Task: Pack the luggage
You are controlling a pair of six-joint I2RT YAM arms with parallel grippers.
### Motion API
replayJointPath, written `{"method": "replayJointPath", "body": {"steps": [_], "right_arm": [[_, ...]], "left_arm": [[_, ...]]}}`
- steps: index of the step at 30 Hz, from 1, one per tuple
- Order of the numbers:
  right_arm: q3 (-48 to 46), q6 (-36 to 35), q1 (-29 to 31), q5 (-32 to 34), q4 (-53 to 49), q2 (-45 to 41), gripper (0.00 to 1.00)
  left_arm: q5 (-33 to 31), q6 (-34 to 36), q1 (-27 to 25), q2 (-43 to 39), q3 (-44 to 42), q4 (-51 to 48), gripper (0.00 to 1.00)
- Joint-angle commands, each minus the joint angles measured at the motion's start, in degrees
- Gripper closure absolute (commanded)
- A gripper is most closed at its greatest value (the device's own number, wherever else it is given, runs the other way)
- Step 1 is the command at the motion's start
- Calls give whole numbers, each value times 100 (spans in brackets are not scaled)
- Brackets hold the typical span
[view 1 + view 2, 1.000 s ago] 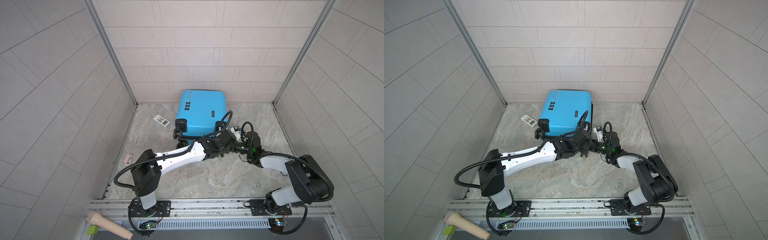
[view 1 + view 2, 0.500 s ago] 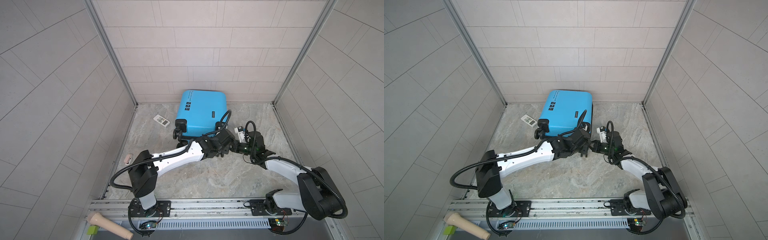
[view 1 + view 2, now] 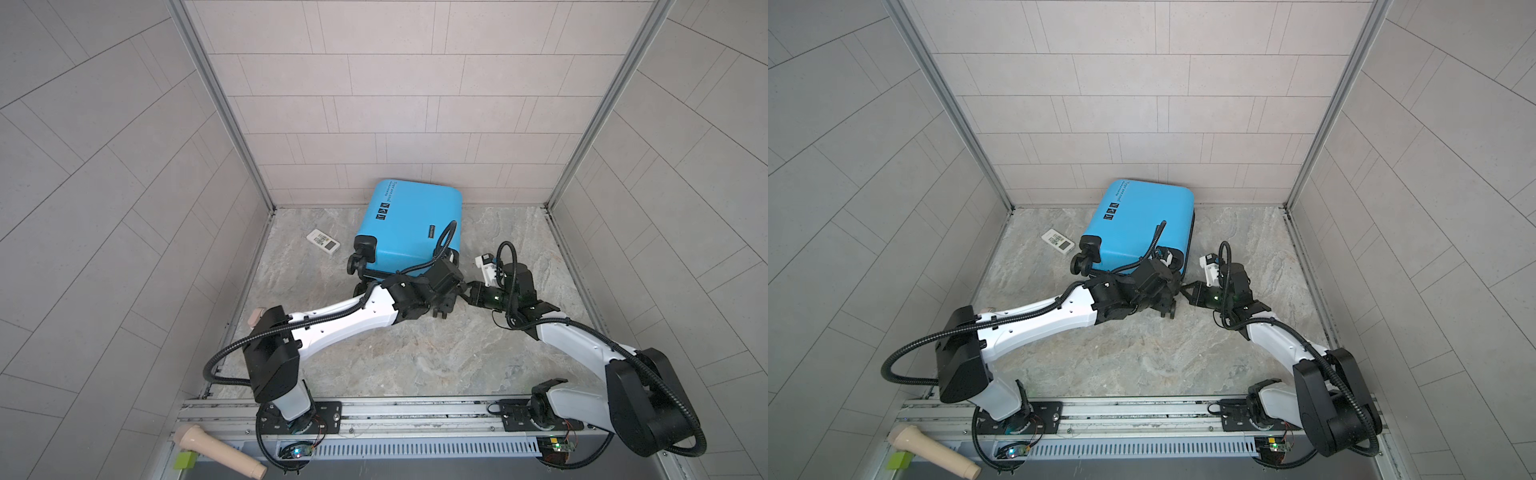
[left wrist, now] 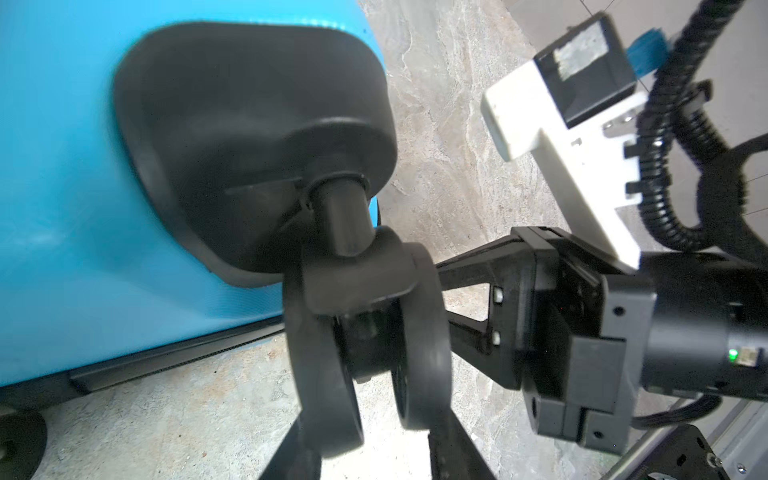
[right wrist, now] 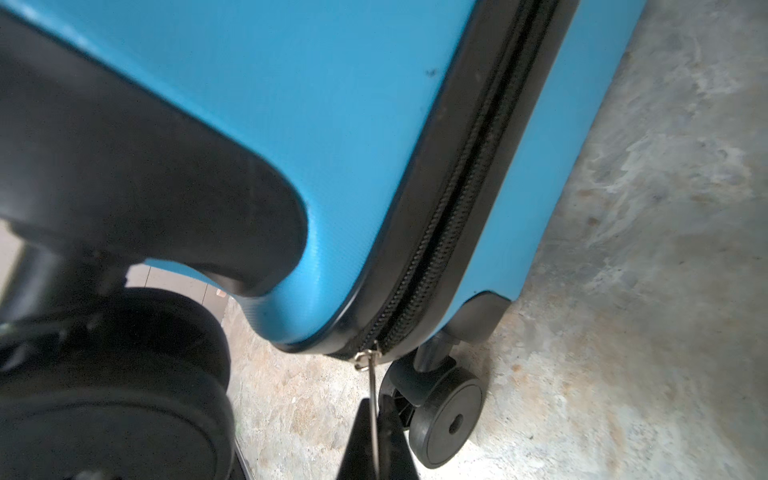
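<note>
Grey-veined stone floor boxed in by pale tiled walls on three sides. Lying on its broad side at the foot of the back wall, about midway across: small bright-blue hard-shell suitcase, shells shut, wheeled end turned toward the arms. Along its side seam, black zipper, teeth still apart as far as the right wrist view shows, ending in a slider at the near corner. From that slider, thin metal zipper pull running straight to the fingertips of the right gripper, pinched flat on it with no gap between the tips. Just beside those tips, small black lower caster wheel standing on the floor. At the same corner but higher, black twin-disc caster wheel caught between the two fingers of the left gripper, one finger against each outer face, jaws spread only to the wheel's width. Both grippers almost tip to tip at that corner in both top views. Left of the suitcase and well apart from it, flat white remote control with a small screen on the floor. Along the front edge, silver aluminium rail carrying both arm bases. Below its left end, beige rounded handle beside a small lime-green block.
</note>
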Motion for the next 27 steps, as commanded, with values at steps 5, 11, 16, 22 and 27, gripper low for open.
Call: {"method": "replayJointPath", "body": {"steps": [5,11,16,22,27], "right_arm": [[199,-227,-371,1245,-1129,-292,100],[439,-443,-483,1478,-1660,-496,100],[686,-573,-492,1508,-1910,-434,100],[637,-556,-487,1225,-1819,-492,100],[559,-483,-488,1009,-1595,-486,100]], "left_arm": [[-534,7,170,-653,-299,6,100],[-442,-16,170,-740,-520,102,100],[-390,-46,171,-799,-663,212,100],[86,-218,151,-829,-546,439,54],[363,-480,22,-450,-54,490,35]]}}
